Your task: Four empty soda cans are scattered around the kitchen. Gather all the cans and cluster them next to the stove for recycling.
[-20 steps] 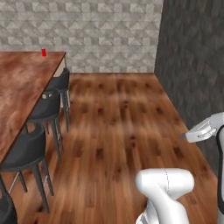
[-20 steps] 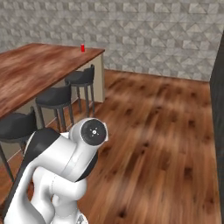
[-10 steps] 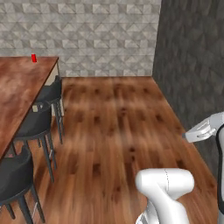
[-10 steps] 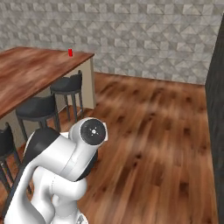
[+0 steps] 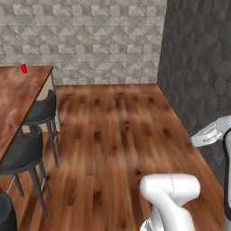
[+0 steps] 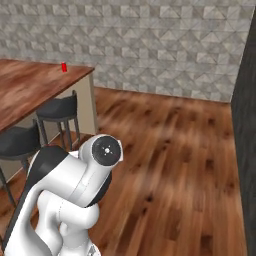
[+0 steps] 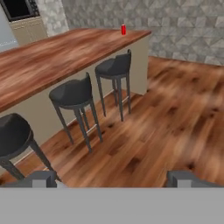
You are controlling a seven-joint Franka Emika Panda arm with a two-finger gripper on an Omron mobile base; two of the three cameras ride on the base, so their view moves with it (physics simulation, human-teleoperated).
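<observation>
1. Standing upright, 1 red soda can (image 5: 24, 68) (image 6: 64, 67) (image 7: 123, 29) is seen near the far corner of the wooden counter (image 5: 18, 97) (image 6: 30, 90) (image 7: 52, 61).
2. The gripper (image 7: 113, 178) is held with jaws spread wide, nothing between them.
3. 3 dark stools (image 7: 116, 68) are lined along the counter's edge.

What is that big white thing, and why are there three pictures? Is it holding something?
The white thing is a robot arm that rides on a rolling base. Two pictures come from cameras behind it, one on its left and one on its right. The third comes from a camera on its hand, so the two dark tips at the bottom are its gripper. The gripper is open and holds nothing. On the long wooden counter stands one small red soda can, near the far end. Dark stools stand beside the counter on a wooden floor.
</observation>
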